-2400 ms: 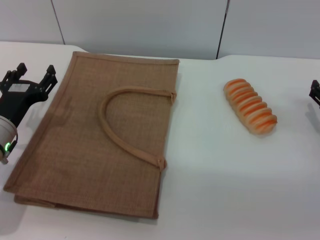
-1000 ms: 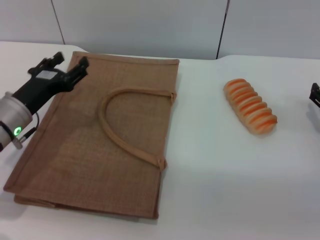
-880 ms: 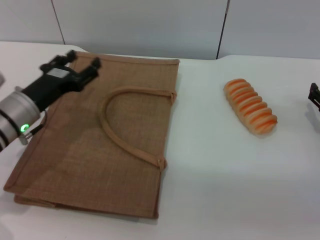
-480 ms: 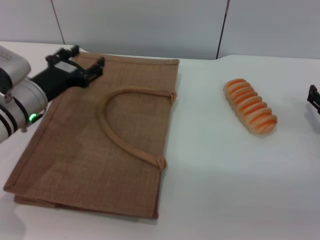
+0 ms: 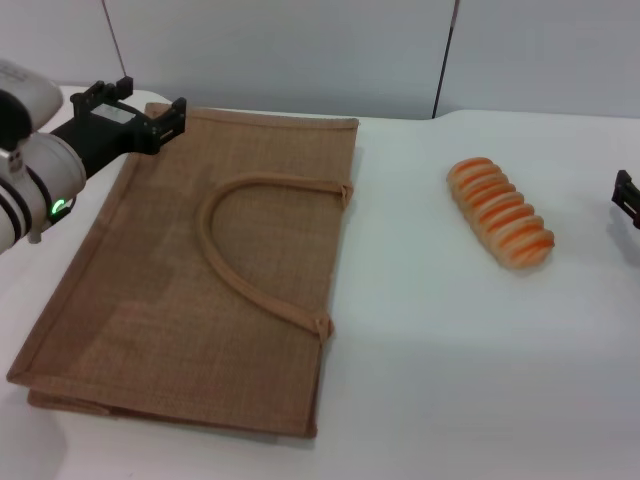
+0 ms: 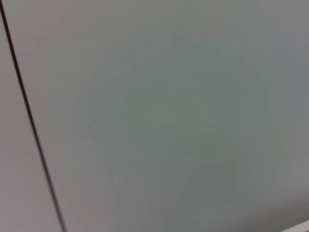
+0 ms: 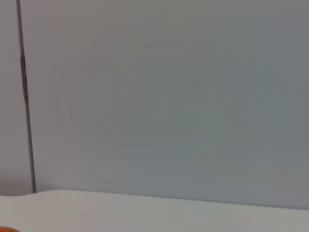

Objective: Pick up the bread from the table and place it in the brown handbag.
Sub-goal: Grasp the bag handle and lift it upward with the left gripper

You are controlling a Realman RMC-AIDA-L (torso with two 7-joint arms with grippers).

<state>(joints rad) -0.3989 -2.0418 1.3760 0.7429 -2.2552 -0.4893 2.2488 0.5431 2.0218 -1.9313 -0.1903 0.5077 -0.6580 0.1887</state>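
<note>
The small oblong tan-and-orange ridged bread [image 5: 500, 213] lies untouched on the plain white counter [image 5: 450, 370], in the same spot as a couple of seconds ago, well right of the flat tan-brown woven jute handbag [image 5: 210, 270]. What has changed is the left tool [image 5: 128, 100]: it has swung from beside the bag's left edge up to its far left corner, hovering there with its black fingers spread apart and holding nothing. That suggests the bag's mouth gets attention first, with the pick not yet begun. The bread sits far from that tool, across the whole bag. The right tool [image 5: 626, 197] waits at the counter's right edge, near the bread; whether it is open I cannot tell.
</note>
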